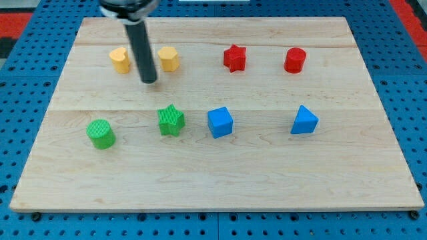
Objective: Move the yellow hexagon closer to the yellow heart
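Note:
The yellow heart lies at the view's upper left of the wooden board. The yellow hexagon lies to its right, a rod's width or so apart. My tip stands between the two yellow blocks and slightly below them, touching neither as far as I can tell. The dark rod rises from the tip to the view's top edge.
A red star and a red cylinder lie in the upper row to the right. A green cylinder, a green star, a blue cube and a blue triangular block lie in the lower row.

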Motion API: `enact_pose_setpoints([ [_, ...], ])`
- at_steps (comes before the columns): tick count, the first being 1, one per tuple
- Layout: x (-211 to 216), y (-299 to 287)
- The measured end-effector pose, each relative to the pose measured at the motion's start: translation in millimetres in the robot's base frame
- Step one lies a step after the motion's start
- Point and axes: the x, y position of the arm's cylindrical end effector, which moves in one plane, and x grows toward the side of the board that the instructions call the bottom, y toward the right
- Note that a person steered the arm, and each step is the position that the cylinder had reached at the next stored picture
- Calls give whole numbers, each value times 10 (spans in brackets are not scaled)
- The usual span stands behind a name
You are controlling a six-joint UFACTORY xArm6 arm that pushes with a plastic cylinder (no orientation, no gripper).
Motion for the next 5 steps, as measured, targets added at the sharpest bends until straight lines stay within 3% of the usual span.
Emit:
enact_pose_setpoints([
  [2,-141,610],
  [5,-369,456],
])
